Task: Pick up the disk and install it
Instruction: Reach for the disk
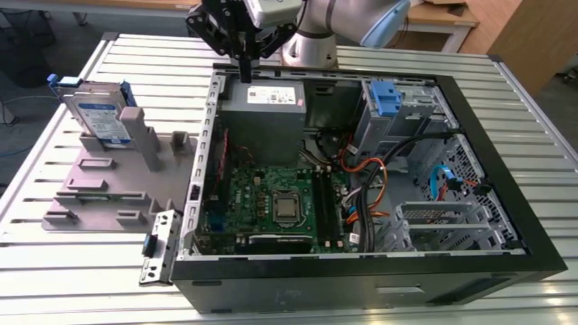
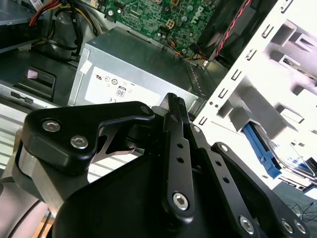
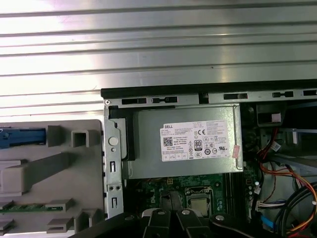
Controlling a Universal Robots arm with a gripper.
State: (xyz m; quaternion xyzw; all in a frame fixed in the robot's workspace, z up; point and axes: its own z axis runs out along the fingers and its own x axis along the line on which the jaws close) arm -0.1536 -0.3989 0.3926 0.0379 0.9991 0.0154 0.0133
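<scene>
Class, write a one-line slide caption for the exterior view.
Arm's tool hangs above the open case's power supply; the disk stands in the grey fixture.

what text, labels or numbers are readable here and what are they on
white sticker on the grey power-supply box: lines of fine print and marks, too small to quote reliably
white-and-blue label on the disk: print too small to read
motherboard: markings too small to read
nothing else legible

Slatted metal table [image 1: 135, 54] — wooden cabinet [image 1: 524, 34] behind.
</scene>
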